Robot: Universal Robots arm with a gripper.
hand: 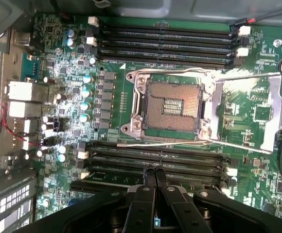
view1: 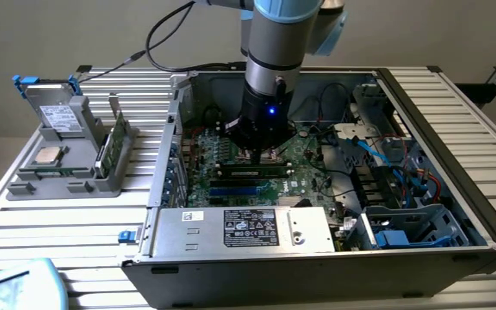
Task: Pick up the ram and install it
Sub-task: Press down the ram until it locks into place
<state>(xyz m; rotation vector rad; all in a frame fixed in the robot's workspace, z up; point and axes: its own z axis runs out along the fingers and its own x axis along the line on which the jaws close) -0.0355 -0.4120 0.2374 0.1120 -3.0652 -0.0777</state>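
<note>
The ram (view1: 250,172), a long narrow green stick with dark chips, stands on edge in a black slot of the motherboard (view1: 304,161) inside the open computer case. My gripper (view1: 260,159) hangs straight down over the stick's middle, its tips at or just above the top edge. In the wrist view my gripper (hand: 154,171) has its two black fingers (hand: 146,194) pressed together over the bank of black slots (hand: 155,160) beside the empty processor socket (hand: 172,104). I cannot make out the stick between them there.
A silver power supply (view1: 248,229) fills the case's front. Blue drive cages and cables (view1: 403,206) sit at the exterior view's right. Outside the case, a grey holder (view1: 67,174) carries a silver processor chip (view1: 50,154), a wider green card (view1: 114,139) and a drive (view1: 54,113).
</note>
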